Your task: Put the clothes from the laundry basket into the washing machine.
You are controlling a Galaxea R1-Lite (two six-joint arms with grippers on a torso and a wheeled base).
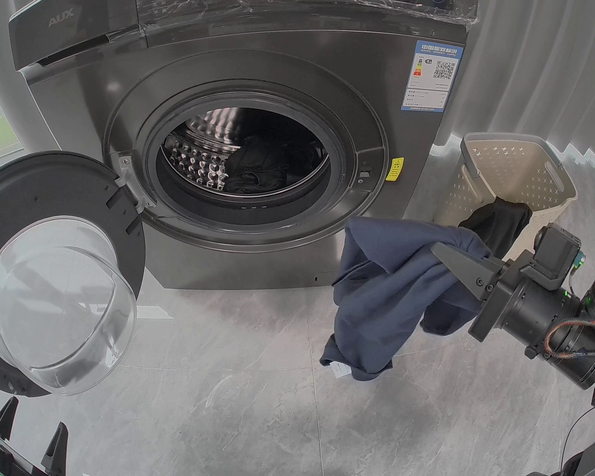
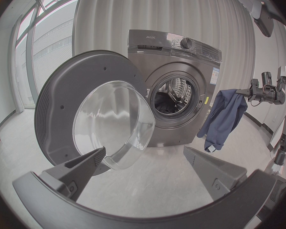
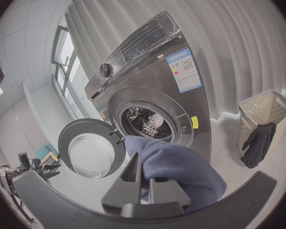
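— Where's the blue garment point(image 1: 383, 292)?
— It hangs from the right gripper point(image 1: 457, 259), whose fingers are pinched closed on its top edge. It dangles above the floor between the open washing machine point(image 1: 277, 54) and the laundry basket point(image 1: 522, 173).
— And the left gripper point(image 1: 32, 434)?
— Spread wide, holding nothing, low beside the door point(image 1: 39, 186).

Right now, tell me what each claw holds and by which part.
Right claw pinches the navy garment at a bunched upper fold; the rest hangs free. Left claw holds nothing.

Drum mouth point(image 1: 336, 157) apparently free, door point(image 1: 46, 193) aside
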